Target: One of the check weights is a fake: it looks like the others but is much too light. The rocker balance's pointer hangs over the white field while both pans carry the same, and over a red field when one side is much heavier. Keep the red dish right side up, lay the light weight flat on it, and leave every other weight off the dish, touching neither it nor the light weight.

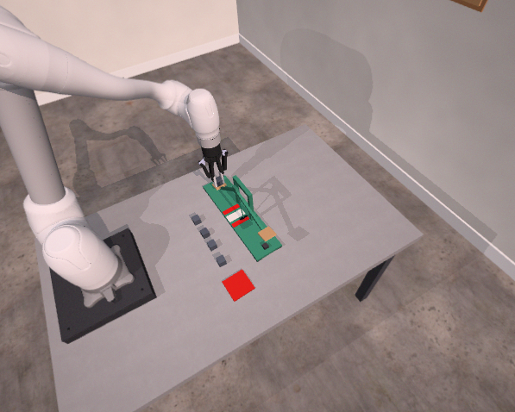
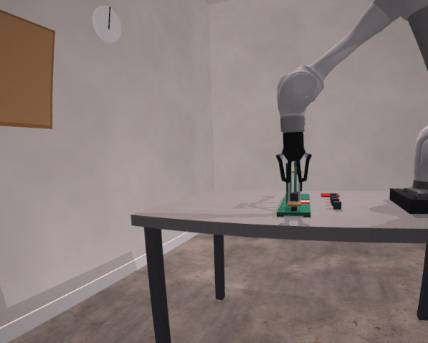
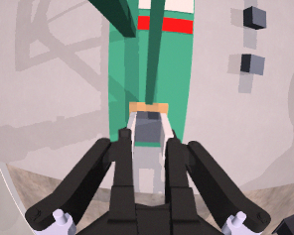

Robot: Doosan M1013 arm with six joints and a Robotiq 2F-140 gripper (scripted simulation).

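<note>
My gripper is shut on a dark grey weight, at one wooden pan of the green rocker balance. This pan sits low; whether the weight bears on it is hard to tell. The other pan is raised and empty. The pointer tip is near the border of the white field and a red field. The red dish lies flat and empty.
Several dark weights stand in a spaced row on the table beside the balance, the nearest to the dish being one weight. A green upright frame rises along the balance's other side. The table edge is close behind the low pan.
</note>
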